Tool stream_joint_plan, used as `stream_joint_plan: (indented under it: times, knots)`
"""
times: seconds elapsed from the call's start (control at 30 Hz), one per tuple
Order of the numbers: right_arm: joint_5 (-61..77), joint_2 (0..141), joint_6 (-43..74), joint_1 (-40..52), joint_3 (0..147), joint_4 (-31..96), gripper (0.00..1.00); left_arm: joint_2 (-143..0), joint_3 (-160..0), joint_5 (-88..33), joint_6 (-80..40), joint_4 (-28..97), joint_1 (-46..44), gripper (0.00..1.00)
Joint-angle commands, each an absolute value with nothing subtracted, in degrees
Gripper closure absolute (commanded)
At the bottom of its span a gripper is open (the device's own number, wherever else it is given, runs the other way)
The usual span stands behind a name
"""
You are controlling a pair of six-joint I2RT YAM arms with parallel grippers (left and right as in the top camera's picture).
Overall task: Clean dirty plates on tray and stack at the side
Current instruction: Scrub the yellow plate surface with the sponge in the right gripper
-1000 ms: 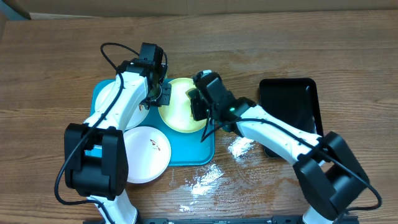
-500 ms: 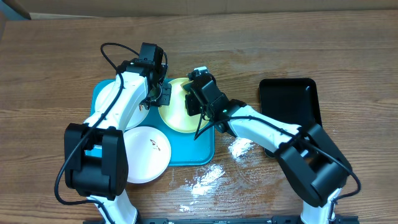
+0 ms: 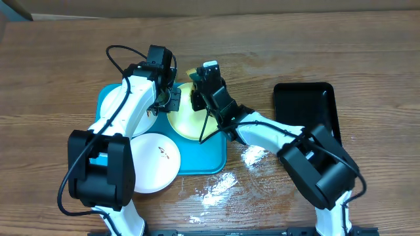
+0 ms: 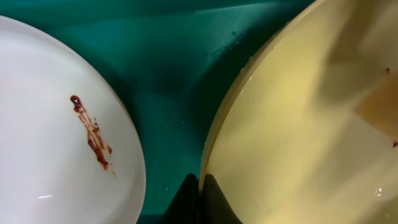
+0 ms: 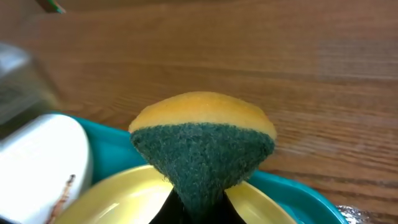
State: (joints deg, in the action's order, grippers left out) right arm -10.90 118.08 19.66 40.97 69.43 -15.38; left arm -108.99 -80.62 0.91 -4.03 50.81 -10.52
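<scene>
On the tray (image 3: 205, 162), left gripper (image 4: 200, 183) pinches the yellow plate (image 3: 186, 124), right gripper (image 3: 199, 98) clamps a sponge (image 5: 202, 146); white plates (image 3: 154, 164) are dirty, none stacked.

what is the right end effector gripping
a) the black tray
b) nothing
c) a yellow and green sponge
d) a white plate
c: in the right wrist view the right end effector pinches a sponge, yellow on top and green below, just above the yellow-green plate.

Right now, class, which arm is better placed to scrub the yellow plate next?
Right: the right gripper is shut on the sponge over the yellow plate; the left gripper pinches that plate's rim, seemingly steadying it.
</scene>
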Motion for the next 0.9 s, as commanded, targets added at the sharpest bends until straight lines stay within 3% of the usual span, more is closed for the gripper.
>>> stream_joint_plan:
  times: [0.0,0.87]
  knots:
    - [-13.54,121.05,19.33,41.01,70.48,-16.23,0.96,-108.36,-81.47,-0.69,-2.81,50.76,-10.90,0.96]
    - [-13.13,114.76,20.18,41.01,70.48,3.42,0.96,-108.36,-81.47,1.91,-6.44,48.97,-10.90,0.96]
